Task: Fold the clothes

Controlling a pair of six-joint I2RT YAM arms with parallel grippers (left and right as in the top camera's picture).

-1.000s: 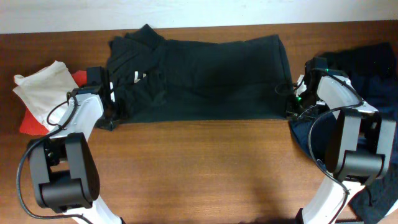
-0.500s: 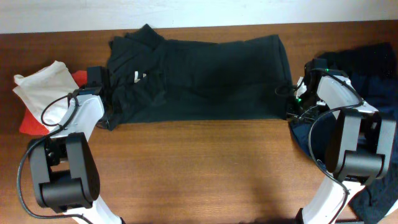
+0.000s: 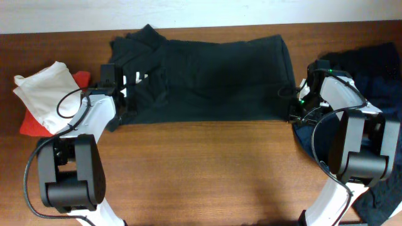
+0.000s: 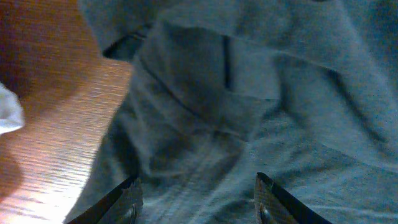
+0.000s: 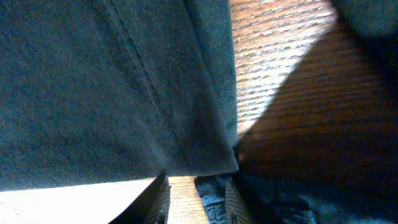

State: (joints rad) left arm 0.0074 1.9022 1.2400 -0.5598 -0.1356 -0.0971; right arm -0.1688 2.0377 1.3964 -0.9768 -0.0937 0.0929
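A brown worktop (image 3: 207, 169) carries a black T-shirt (image 3: 213, 81) spread along its far middle, with only slivers of white lettering showing. At right, a dark garment pile (image 3: 377, 69) is cut off by the frame. At left, a white garment (image 3: 41, 94) partly hides a red garment (image 3: 28, 125). The left hand (image 4: 199, 202) stands open over the shirt's left side. The right hand (image 5: 196, 202) sits at the shirt's right hem corner (dark cloth lies between its narrow fingers, but whether it grips cannot be told).

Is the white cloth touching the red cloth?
Touching. The overhead view shows the white cloth lying partly over the red cloth, no gap between them.
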